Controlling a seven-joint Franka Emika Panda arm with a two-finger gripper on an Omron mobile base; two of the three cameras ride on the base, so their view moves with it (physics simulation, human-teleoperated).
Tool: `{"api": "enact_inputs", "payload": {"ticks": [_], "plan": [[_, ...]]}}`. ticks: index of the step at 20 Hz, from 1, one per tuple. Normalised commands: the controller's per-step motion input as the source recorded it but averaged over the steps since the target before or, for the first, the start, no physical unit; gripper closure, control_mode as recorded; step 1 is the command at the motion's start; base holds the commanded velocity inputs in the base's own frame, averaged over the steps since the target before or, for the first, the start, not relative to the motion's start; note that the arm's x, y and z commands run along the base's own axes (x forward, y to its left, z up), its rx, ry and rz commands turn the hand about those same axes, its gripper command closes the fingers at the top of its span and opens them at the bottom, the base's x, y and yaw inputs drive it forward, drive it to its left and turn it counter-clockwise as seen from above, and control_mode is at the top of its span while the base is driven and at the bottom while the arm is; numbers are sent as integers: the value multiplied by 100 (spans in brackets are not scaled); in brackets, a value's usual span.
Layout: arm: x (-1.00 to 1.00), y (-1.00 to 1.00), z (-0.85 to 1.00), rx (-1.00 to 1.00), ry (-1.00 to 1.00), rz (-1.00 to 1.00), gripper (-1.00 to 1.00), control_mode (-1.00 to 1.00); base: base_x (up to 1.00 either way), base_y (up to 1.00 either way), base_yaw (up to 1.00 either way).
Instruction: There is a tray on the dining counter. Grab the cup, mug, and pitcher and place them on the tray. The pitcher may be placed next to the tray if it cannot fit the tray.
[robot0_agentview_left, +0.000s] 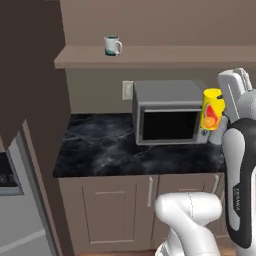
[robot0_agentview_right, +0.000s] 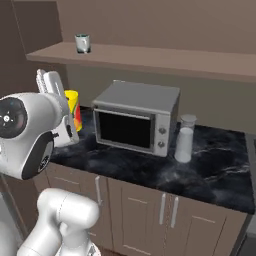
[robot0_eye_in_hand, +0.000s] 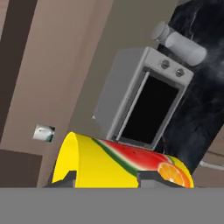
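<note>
Cup (robot0_agentview_left: 212, 109) in yellow, marked with red-orange fruit, hangs in the air above the black marble counter (robot0_agentview_left: 105, 145), clamped in the claw (robot0_eye_in_hand: 107, 179) of the white arm. The hand view shows the two dark fingertips (robot0_eye_in_hand: 151, 177) pressed against the cup's side. From the left base view, the cup sits just in front of the right end of the grey microwave (robot0_agentview_left: 167, 112); from the right base view, it is to the microwave's left, partly behind the arm. The mug (robot0_agentview_left: 112, 45) stands on the brown shelf (robot0_agentview_left: 165, 56) above the microwave, well apart from the cup. The grey pitcher (robot0_agentview_right: 185, 138) stands upright on the counter just right of the microwave.
</note>
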Motion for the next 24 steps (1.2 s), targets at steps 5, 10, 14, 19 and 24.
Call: {"api": "enact_inputs", "payload": {"ticks": [5, 10, 14, 19, 24], "plan": [[0, 0, 0, 0, 0, 0, 100, 100, 0, 7, 66], [0, 0, 0, 0, 0, 0, 100, 100, -3, 40, 77], [0, 0, 0, 0, 0, 0, 100, 100, -7, 46, 89], [0, 0, 0, 0, 0, 0, 100, 100, -2, 29, 97], [0, 0, 0, 0, 0, 0, 100, 100, -11, 15, 100]]}}
